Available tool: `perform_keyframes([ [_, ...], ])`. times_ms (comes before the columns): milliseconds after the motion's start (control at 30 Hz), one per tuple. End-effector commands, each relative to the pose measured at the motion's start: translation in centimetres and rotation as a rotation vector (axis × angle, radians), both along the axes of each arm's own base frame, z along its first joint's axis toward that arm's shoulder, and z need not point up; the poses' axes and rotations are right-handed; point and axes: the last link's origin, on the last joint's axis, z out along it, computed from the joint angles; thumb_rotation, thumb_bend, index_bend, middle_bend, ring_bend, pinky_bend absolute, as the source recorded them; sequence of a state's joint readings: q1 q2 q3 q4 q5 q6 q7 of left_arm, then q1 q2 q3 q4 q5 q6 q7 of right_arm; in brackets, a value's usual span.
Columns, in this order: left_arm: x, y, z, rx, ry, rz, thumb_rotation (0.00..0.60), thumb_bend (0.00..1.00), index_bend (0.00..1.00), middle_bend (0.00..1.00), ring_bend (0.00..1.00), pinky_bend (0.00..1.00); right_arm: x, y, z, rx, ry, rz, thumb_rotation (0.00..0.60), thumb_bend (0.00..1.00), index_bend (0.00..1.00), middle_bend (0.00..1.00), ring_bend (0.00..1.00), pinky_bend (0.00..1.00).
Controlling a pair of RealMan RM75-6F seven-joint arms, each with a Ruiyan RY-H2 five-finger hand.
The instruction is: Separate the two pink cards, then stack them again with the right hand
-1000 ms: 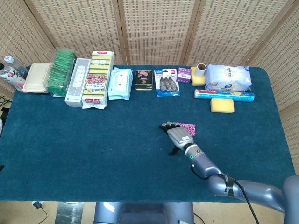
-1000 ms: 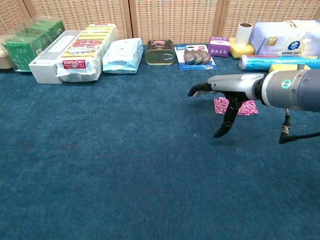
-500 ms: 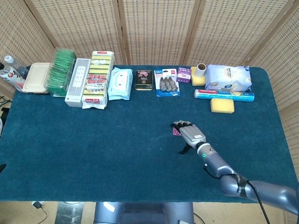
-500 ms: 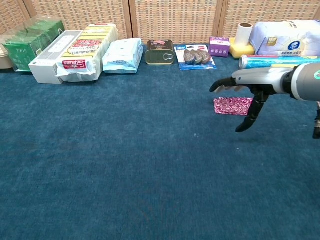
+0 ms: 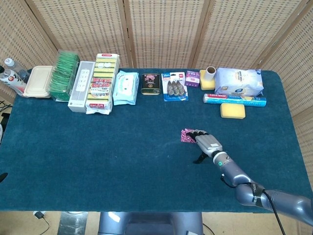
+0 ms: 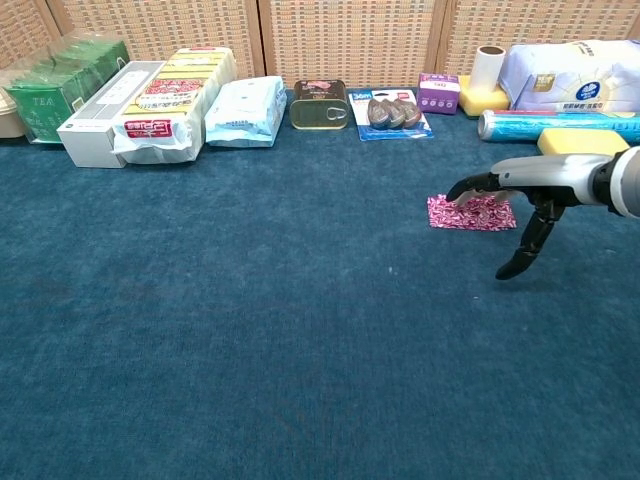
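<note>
The pink cards [image 6: 470, 213] look thin, light and slippery; the right robot hand [image 6: 520, 195], fingers apart and empty, should slide the top card by its right edge.

Right robot hand [image 5: 207, 144] [image 6: 527, 186] low, palm down, fingers spread, thumb hanging; holds nothing.

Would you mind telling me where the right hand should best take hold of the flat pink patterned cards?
Probably at the near long edge of the pink patterned cards, approached from above. They lie flat on the blue cloth, so only edges offer purchase; the right hand already hangs over their right end.
</note>
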State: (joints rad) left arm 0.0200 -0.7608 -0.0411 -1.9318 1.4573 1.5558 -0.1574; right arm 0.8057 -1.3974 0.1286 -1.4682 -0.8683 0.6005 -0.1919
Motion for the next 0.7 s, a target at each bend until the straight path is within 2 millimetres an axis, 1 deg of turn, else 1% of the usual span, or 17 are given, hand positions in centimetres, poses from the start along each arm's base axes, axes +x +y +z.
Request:
perform_keyframes([
  [33, 0.0, 0.0, 0.0, -0.001, -0.001, 0.0, 0.6, 0.1, 0.0, 0.0, 0.0, 0.06, -0.5, 0.0, -0.1, 0.007, 0.006, -0.013, 0.582, 0.0, 0.09, 0.09, 0.04, 0.12],
  [167, 0.0, 0.0, 0.0, 0.0, -0.003, -0.002, 0.6, 0.1, 0.0, 0.0, 0.0, 0.06, -1.1, 0.4, 0.0, 0.025, 0.006, -0.028, 0.58, 0.0, 0.1, 0.1, 0.04, 0.13],
  [300, 0.0, -0.1, 0.0, 0.001, -0.005, -0.003, 0.6, 0.1, 0.0, 0.0, 0.0, 0.06, -1.5, 1.7, 0.0, 0.057, 0.019, -0.019, 0.58, 0.0, 0.1, 0.1, 0.04, 0.14],
  [600, 0.1, -0.3, 0.0, -0.002, -0.005, -0.008, 0.6, 0.1, 0.0, 0.0, 0.0, 0.06, -0.2, 4.5, 0.0, 0.084, 0.02, 0.066, 0.58, 0.0, 0.1, 0.1, 0.04, 0.16],
  [633, 0.1, -0.3, 0.0, 0.0, -0.006, -0.008, 0.6, 0.1, 0.0, 0.0, 0.0, 0.06, 0.1, 5.4, -0.2, 0.102, 0.022, 0.084, 0.578, 0.0, 0.1, 0.1, 0.05, 0.16],
  [700, 0.1, -0.4, 0.0, 0.0, -0.007, -0.009, 0.6, 0.1, 0.0, 0.0, 0.0, 0.06, 0.2, 6.0, -0.1, 0.107, 0.026, 0.097, 0.58, 0.0, 0.1, 0.1, 0.05, 0.17],
])
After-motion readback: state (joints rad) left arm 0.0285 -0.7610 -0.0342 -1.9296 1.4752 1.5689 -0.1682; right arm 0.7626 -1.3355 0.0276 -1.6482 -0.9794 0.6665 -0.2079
